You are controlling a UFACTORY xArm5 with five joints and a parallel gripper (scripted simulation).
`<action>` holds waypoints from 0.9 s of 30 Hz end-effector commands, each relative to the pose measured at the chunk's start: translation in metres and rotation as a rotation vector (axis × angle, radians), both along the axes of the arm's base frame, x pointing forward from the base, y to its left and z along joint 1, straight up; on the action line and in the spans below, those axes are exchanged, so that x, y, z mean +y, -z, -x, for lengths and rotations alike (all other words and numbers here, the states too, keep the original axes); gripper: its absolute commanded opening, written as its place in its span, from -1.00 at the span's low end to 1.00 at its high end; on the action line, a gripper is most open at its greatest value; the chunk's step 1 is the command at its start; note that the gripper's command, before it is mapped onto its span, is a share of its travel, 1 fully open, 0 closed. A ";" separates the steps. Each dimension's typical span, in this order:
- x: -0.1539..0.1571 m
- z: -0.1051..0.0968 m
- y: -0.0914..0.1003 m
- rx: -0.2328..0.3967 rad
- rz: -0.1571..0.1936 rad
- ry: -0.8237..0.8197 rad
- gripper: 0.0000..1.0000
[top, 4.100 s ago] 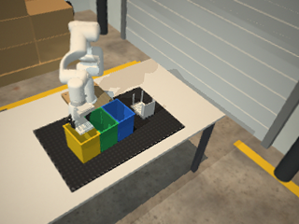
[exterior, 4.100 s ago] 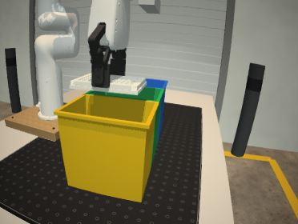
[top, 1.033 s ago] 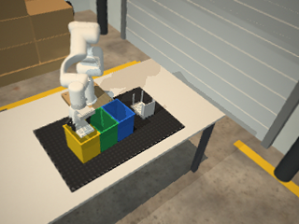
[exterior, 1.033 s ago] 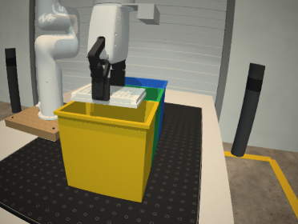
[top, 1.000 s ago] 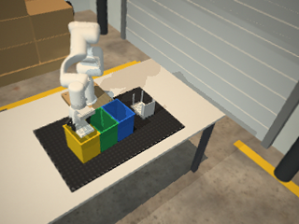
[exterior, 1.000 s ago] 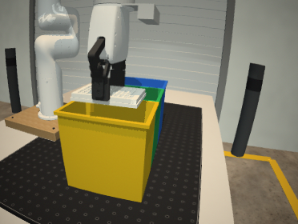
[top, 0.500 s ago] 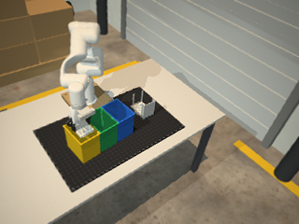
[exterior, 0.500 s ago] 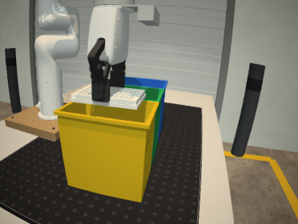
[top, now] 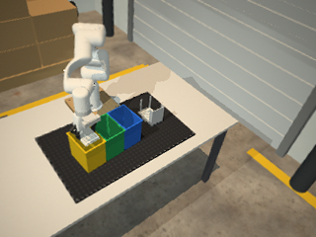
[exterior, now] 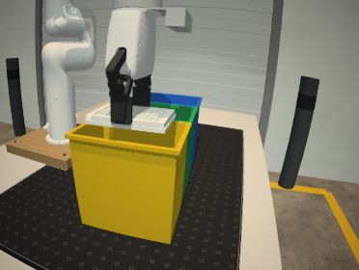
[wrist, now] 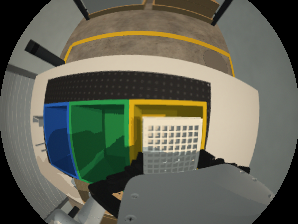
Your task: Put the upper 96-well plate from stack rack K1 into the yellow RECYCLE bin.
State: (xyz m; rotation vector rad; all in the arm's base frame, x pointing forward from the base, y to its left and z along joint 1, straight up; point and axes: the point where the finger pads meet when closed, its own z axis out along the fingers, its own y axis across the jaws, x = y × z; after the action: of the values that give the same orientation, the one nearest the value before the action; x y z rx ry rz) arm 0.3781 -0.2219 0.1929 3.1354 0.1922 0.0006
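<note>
My gripper (exterior: 122, 108) is shut on a white 96-well plate (exterior: 134, 118) and holds it level, right at the rim of the yellow bin (exterior: 126, 177), over its opening. In the top view the plate (top: 88, 139) sits over the yellow bin (top: 87, 151) at the left end of the bin row. In the wrist view the plate (wrist: 172, 144) covers much of the yellow bin's opening (wrist: 166, 119). The stack rack K1 (top: 151, 113) stands at the far end of the black mat; whether a plate lies in it is too small to tell.
A green bin (top: 110, 134) and a blue bin (top: 128, 123) stand upright in a row touching the yellow one. The arm's base sits on a wooden plate (exterior: 41, 147) behind the bins. The black mat (top: 119, 144) lies on a white table; its edge is near the rack.
</note>
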 end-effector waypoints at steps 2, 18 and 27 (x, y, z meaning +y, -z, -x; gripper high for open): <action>-0.001 -0.001 -0.001 -0.004 0.002 0.000 -1.00; -0.001 -0.001 0.001 -0.004 0.002 0.000 1.00; -0.001 -0.001 0.001 -0.004 0.002 0.000 1.00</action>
State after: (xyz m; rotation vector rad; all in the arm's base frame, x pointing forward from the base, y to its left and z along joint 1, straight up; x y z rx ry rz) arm 0.3781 -0.2219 0.1904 3.1353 0.1922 0.0010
